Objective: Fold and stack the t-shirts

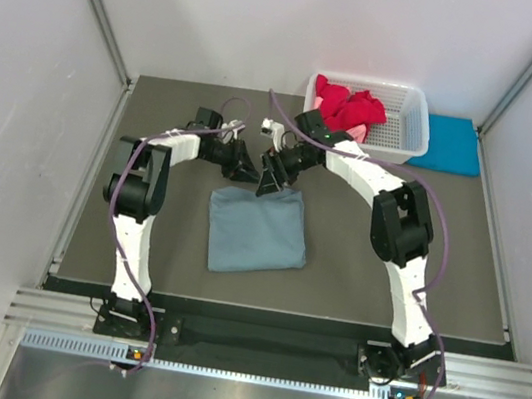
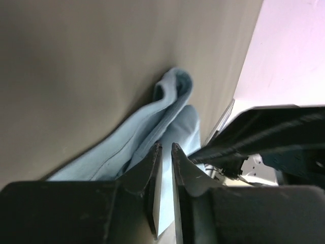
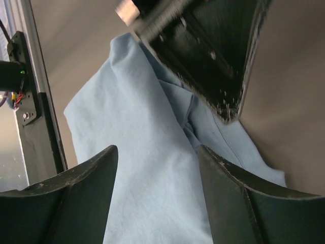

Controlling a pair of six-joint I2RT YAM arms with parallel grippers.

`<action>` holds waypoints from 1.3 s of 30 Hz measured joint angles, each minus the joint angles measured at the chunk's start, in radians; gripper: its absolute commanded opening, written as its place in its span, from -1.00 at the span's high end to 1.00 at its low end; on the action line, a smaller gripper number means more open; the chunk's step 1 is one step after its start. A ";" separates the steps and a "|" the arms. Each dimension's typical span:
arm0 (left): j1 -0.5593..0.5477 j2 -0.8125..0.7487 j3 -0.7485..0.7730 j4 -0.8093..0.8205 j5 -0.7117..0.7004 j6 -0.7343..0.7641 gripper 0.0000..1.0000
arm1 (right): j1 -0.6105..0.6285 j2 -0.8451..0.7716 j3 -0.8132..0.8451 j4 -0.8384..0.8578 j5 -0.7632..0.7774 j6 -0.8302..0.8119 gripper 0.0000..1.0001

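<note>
A dusty grey-blue t-shirt (image 1: 256,228) lies folded into a rough rectangle in the middle of the dark table. Both grippers meet at its far edge. My left gripper (image 1: 246,170) (image 2: 166,147) has its jaws drawn almost together, with nothing pinched in the narrow gap. My right gripper (image 1: 271,182) (image 3: 157,152) stands open, its fingers spread wide just above the blue cloth (image 3: 137,132), holding nothing. Red t-shirts (image 1: 347,104) and a bit of pink one (image 1: 357,132) are heaped in the basket. A turquoise t-shirt (image 1: 452,144) lies folded at the far right.
The white lattice basket (image 1: 409,141) stands at the back right, close behind the right arm. Metal frame posts and white walls close the table in at both sides and the back. In the right wrist view the left gripper's black body (image 3: 203,56) hangs close overhead.
</note>
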 measured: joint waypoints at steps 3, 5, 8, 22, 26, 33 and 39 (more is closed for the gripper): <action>-0.005 0.023 0.003 -0.047 0.002 0.011 0.74 | 0.008 0.019 0.019 -0.001 -0.011 -0.001 -0.24; -0.003 0.036 0.013 -0.092 0.000 0.026 0.74 | 0.012 0.035 0.025 0.003 -0.014 0.000 -0.23; 0.000 0.043 0.029 -0.151 -0.014 0.056 0.75 | 0.013 0.055 0.025 0.003 -0.015 0.002 -0.22; 0.000 0.150 0.130 -0.352 -0.066 0.179 0.90 | 0.032 0.086 0.049 0.003 -0.018 -0.005 -0.20; -0.001 0.166 0.170 -0.399 -0.077 0.197 0.93 | 0.039 0.116 0.079 -0.001 -0.018 -0.021 -0.18; -0.001 0.186 0.198 -0.436 -0.071 0.199 0.98 | 0.046 0.153 0.117 -0.018 -0.023 -0.048 -0.11; -0.001 0.187 0.198 -0.435 -0.070 0.198 1.00 | 0.046 0.159 0.123 -0.032 -0.055 -0.063 -0.08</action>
